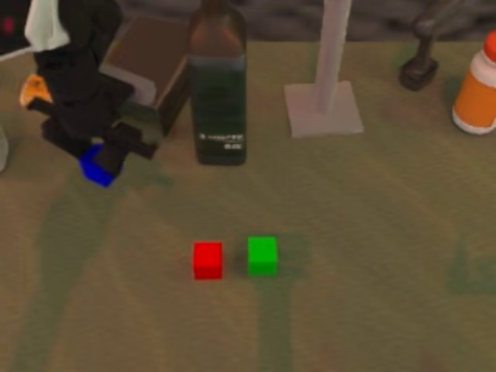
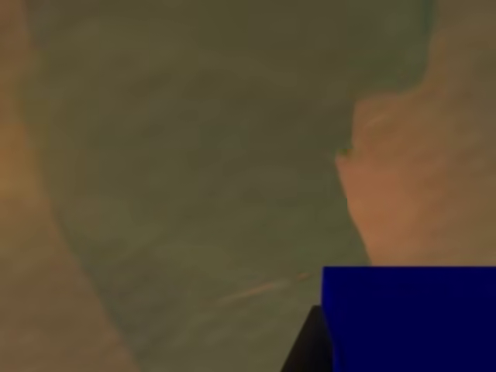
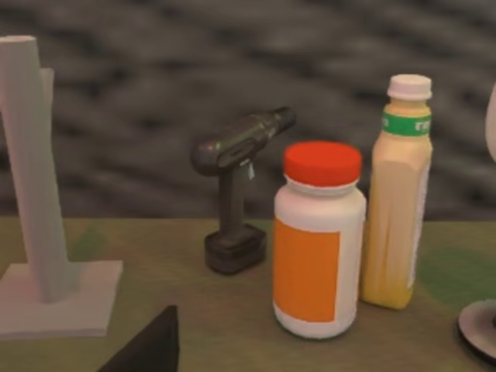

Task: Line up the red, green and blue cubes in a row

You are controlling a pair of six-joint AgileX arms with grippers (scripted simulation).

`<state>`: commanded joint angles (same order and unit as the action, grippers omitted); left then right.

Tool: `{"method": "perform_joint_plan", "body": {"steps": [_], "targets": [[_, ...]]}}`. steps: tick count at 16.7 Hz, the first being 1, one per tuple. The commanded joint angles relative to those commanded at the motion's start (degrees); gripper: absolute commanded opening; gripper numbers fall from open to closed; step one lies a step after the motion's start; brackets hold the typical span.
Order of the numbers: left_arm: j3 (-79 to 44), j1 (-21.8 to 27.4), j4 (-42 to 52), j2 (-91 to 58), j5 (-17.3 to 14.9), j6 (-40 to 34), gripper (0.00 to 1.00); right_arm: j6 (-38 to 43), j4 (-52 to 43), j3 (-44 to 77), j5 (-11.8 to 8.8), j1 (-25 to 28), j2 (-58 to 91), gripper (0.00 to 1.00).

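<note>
**Left gripper holds the blue cube at the table's left**

The left gripper (image 1: 105,159) sits over the left side of the table (image 1: 372,232), its fingers closed around the blue cube (image 1: 96,167), near the dark bottle (image 1: 219,81). The red cube (image 1: 208,260) and green cube (image 1: 263,256) rest side by side near the table's middle, slightly apart. The right gripper's state cannot be told; its wrist view shows an orange-labelled jar (image 3: 318,240) and a drill (image 3: 236,194).

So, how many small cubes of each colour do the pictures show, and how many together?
Small bright red plain cube: 1
Small bright green plain cube: 1
Small deep blue plain cube, at the left hand: 1
Total: 3
</note>
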<state>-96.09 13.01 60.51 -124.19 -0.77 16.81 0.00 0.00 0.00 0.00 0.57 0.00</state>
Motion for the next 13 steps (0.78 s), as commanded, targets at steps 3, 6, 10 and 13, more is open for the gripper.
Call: {"method": "perform_joint_plan", "body": {"steps": [3,6,10,13], "targets": [[-8.4,7.3,4.4,-5.2,0.3,-12.5,0.0,0.0,0.0,0.0,0.0,0.0,0.0,1.0],[-17.7,15.8,9.5,-10.8,0.6,-28.0,0.0,0.0,0.0,0.0,0.0,0.0,0.0,1.0],[-29.7,26.8,15.6,-17.2,1.1,-48.8,0.0,0.0,0.0,0.0,0.0,0.0,0.0,1.0],[-37.0,33.6,18.8,-20.2,1.6,-60.4,0.0,0.0,0.0,0.0,0.0,0.0,0.0,1.0]]}}
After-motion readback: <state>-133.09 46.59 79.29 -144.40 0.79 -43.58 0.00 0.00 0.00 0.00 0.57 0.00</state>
